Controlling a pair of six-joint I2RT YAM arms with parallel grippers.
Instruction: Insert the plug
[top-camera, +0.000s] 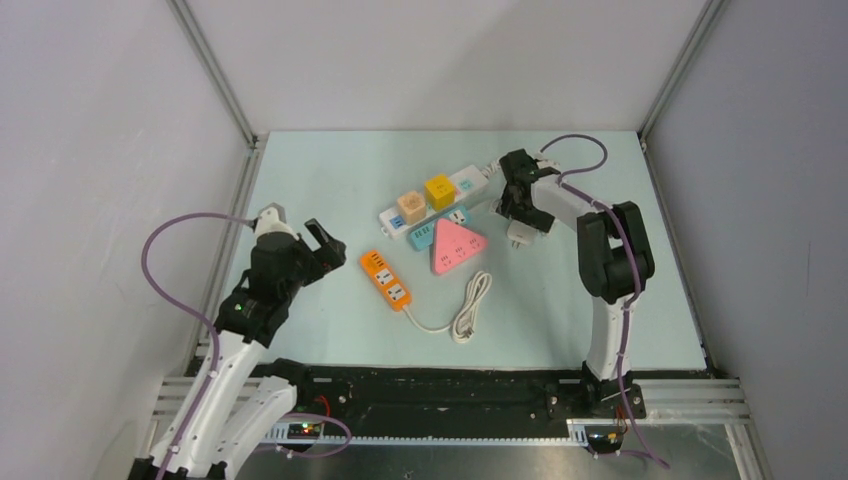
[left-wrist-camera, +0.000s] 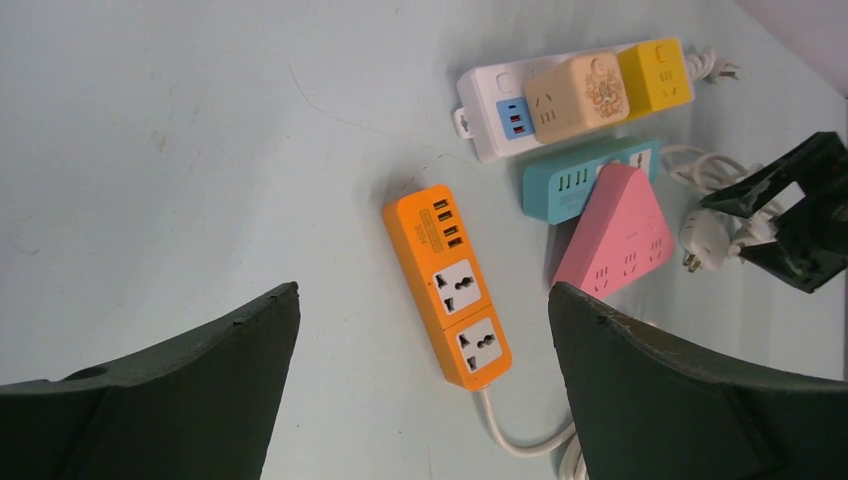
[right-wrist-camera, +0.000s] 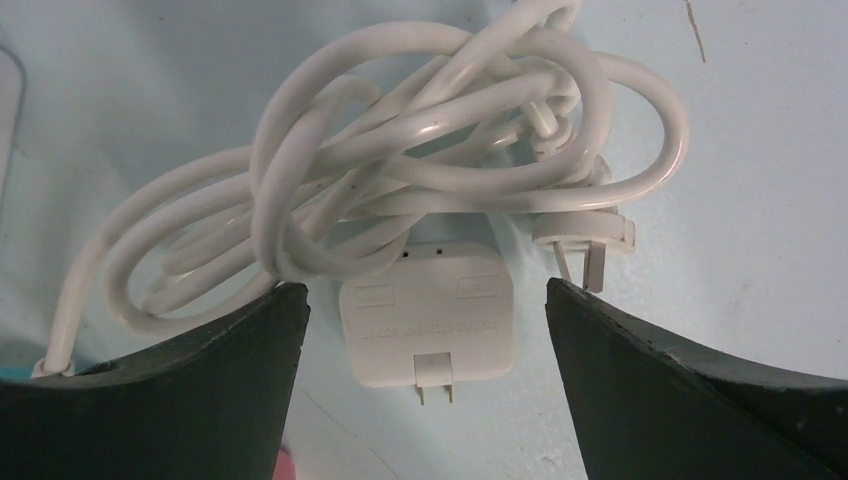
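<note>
A white plug block (right-wrist-camera: 428, 325) lies flat on the pale blue table, its two metal prongs pointing toward the wrist camera. A tangled white cable (right-wrist-camera: 420, 150) is bundled just behind it. My right gripper (right-wrist-camera: 425, 290) is open and straddles the block, with a gap on each side. From above, the plug (top-camera: 519, 236) sits right of the pink triangular socket block (top-camera: 456, 245), under the right gripper (top-camera: 520, 212). An orange power strip (left-wrist-camera: 445, 285) with two universal sockets lies ahead of my open, empty left gripper (left-wrist-camera: 424, 290), which hovers at the table's left (top-camera: 298, 228).
A white strip (top-camera: 462, 183) carrying a beige cube (top-camera: 411, 207) and a yellow cube (top-camera: 440, 190) lies behind a blue strip (top-camera: 440, 225). The orange strip's coiled cord (top-camera: 470, 310) trails toward the near edge. A second small plug (right-wrist-camera: 590, 245) rests beside the cable bundle.
</note>
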